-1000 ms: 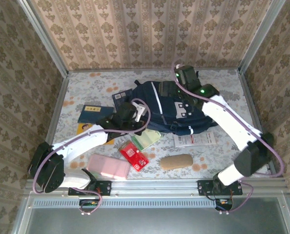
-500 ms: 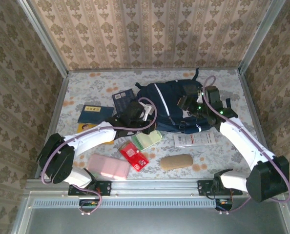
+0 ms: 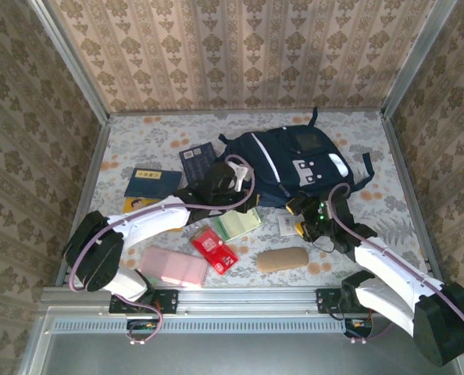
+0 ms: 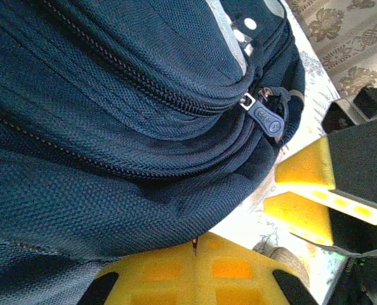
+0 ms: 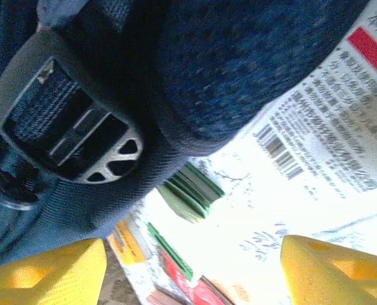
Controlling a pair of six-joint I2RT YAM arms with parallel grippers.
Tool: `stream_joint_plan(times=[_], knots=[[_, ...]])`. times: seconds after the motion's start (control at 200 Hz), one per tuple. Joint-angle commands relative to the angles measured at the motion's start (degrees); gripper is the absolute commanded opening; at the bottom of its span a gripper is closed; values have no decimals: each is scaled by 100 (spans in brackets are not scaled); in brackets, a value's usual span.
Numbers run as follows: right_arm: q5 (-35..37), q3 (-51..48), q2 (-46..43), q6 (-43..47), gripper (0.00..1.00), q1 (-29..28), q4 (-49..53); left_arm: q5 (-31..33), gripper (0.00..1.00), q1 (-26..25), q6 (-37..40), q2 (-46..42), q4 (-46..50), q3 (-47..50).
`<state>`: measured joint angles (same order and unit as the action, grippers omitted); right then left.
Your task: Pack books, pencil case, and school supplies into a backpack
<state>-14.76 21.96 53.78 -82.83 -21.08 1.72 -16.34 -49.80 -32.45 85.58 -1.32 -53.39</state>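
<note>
Two arms, one big change: the right jaws, a second ago up at the top of the backpack (image 3: 294,160), now hang apart and empty at its near edge, with the white packet (image 5: 331,121) between them. Left jaws are together against the hem ahead; pinching fabric, cannot tell. Zips look closed; probably nothing packed yet.

The backpack (image 3: 294,152) was navy with a white stripe and grey-white patches. The table (image 3: 154,137) was pale, printed with orange and grey flowers. Toward its left edge was a blue book (image 3: 151,182) with a yellow label. Toward the near edge were a red packet (image 3: 213,248), a pale green pad (image 3: 240,223), a pink case (image 3: 173,266) and a tan pouch (image 3: 283,258).
</note>
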Motion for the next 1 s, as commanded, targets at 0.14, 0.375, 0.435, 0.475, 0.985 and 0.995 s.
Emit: stream_joint_plan(times=[0.14, 0.375, 0.435, 0.475, 0.985, 0.995], knots=[[646, 8, 177, -858, 72, -280, -1908, -282, 0, -212, -64, 56, -626, -260], [826, 71, 491, -639, 51, -283, -2261, -361, 0, -327, -28, 70, -681, -316], [839, 81, 630, -638, 44, -283, -2366, -344, 0, -350, 14, 64, -618, -345], [841, 88, 709, -617, 39, -280, -2425, -344, 0, -355, 23, 56, -598, -356], [537, 551, 244, 674, 0, 516, -625, 105, 0, -112, 630, -89, 495, -358], [510, 548, 257, 670, 0, 528, -623, 100, 0, -105, 633, -84, 500, -348]])
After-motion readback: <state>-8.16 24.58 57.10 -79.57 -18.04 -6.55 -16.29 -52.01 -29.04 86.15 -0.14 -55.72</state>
